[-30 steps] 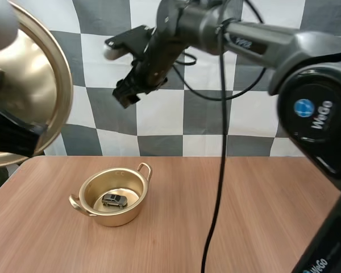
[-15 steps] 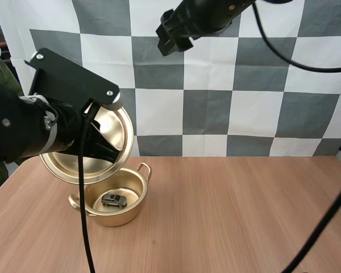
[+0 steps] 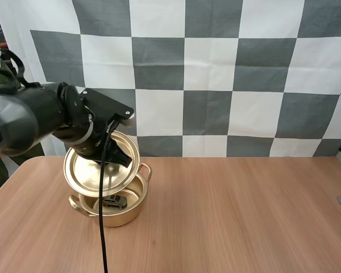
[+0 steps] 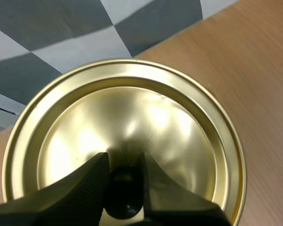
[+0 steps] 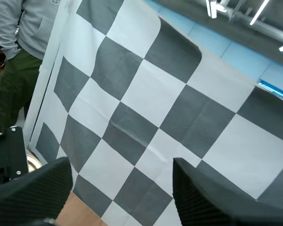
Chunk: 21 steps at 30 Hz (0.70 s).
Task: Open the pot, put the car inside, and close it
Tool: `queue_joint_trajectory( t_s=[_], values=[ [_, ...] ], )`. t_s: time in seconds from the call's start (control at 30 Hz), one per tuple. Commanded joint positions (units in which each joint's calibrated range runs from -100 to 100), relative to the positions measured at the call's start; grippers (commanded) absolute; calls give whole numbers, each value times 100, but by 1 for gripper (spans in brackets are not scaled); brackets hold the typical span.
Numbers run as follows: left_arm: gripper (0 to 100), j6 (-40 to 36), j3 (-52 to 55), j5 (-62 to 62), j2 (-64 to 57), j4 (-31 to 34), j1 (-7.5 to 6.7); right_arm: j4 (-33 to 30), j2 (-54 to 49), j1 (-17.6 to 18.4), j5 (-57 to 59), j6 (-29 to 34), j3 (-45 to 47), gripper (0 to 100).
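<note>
A gold lid (image 3: 99, 169) hangs tilted just above the open gold pot (image 3: 132, 208) on the wooden table. My left gripper (image 3: 116, 156) holds it from above. In the left wrist view the left gripper (image 4: 123, 161) is shut on the lid's dark knob (image 4: 124, 200), and the lid (image 4: 170, 122) spreads out beneath the fingers. A small dark toy car (image 3: 115, 201) lies inside the pot, partly covered by the lid. My right gripper (image 5: 118, 190) is open, its fingers wide apart with nothing between them, raised high in front of the backdrop.
The table (image 3: 244, 216) stretches bare to the right of the pot. A person (image 5: 14, 42) in a grey top and green trousers stands beyond the table's left side.
My left arm has lowered the lid from high at the left until it hangs close over the pot. The right arm has lifted out of the high view.
</note>
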Motion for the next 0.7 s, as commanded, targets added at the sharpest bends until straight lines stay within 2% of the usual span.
queue_joint_trajectory(
  t_s=[0.0,0.53,0.67],
  values=[
    [0,5,-5,35,509,-4,-4,-78,-49,-2,0,-4,8,100],
    [0,29,-5,-216,1194,-4,-4,-159,-176,-2,0,-4,8,100],
    [0,230,-5,-216,1228,-219,-4,-159,-176,-2,0,-4,8,100]
  ],
)
